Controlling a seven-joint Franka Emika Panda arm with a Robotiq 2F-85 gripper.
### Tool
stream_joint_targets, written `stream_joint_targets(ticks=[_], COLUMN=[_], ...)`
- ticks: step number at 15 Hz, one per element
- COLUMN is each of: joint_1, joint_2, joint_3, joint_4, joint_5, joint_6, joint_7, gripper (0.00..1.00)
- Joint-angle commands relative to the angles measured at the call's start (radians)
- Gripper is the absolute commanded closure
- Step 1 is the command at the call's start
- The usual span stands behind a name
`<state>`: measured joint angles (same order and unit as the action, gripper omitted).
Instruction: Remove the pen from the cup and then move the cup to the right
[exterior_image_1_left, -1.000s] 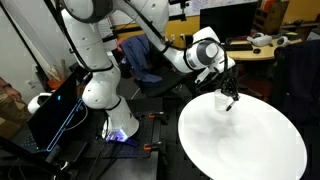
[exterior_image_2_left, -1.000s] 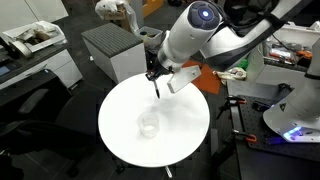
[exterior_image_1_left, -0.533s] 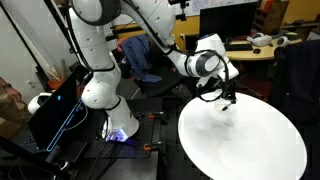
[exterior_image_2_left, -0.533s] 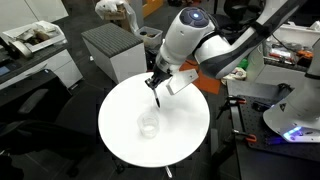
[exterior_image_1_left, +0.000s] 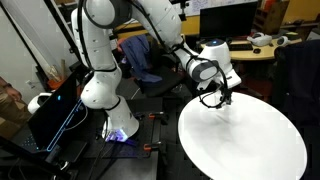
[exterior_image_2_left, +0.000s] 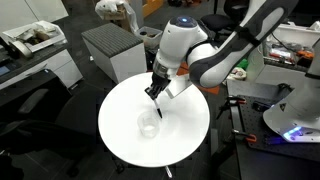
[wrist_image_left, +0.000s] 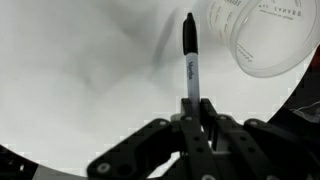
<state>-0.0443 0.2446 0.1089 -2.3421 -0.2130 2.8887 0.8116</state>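
My gripper (wrist_image_left: 193, 112) is shut on the pen (wrist_image_left: 190, 62), a thin dark marker that sticks out from between the fingers. The pen is outside the cup. The cup (wrist_image_left: 262, 34) is a clear tumbler standing at the upper right of the wrist view, close beside the pen's tip. In an exterior view the gripper (exterior_image_2_left: 156, 92) holds the pen (exterior_image_2_left: 159, 107) pointing down, low over the round white table (exterior_image_2_left: 120, 115), just behind the cup (exterior_image_2_left: 149, 126). In an exterior view the gripper (exterior_image_1_left: 221, 97) hangs over the table's far-left rim; the cup is hard to make out there.
A grey cabinet (exterior_image_2_left: 112, 48) stands behind the table. A black chair (exterior_image_2_left: 25, 105) is off to one side. A desk with clutter (exterior_image_1_left: 262, 42) and a monitor (exterior_image_1_left: 55, 105) lie beyond the table. The robot base (exterior_image_1_left: 98, 85) stands beside the table.
The gripper has come down and moved closer to the table surface with the pen in it. The cup has not moved.
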Motion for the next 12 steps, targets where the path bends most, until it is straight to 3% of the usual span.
stream_joint_targets(ticks=[1,2,3,4,12], joint_1=[0.044,0.052,0.059,0.069,0.140], joint_2=[-0.001,-0.002,-0.001,-0.001,-0.012], joint_3=[-0.038,-0.047,-0.054,-0.066,-0.142], joint_4=[0.021,0.024,0.027,0.030,0.035], joint_5=[0.149,0.179,0.204,0.218,0.203], joint_6=[-0.031,-0.038,-0.041,-0.044,-0.061], joint_7=[-0.137,-0.165,-0.188,-0.200,-0.193], gripper=[0.97,0.97,0.62,0.61,0.02])
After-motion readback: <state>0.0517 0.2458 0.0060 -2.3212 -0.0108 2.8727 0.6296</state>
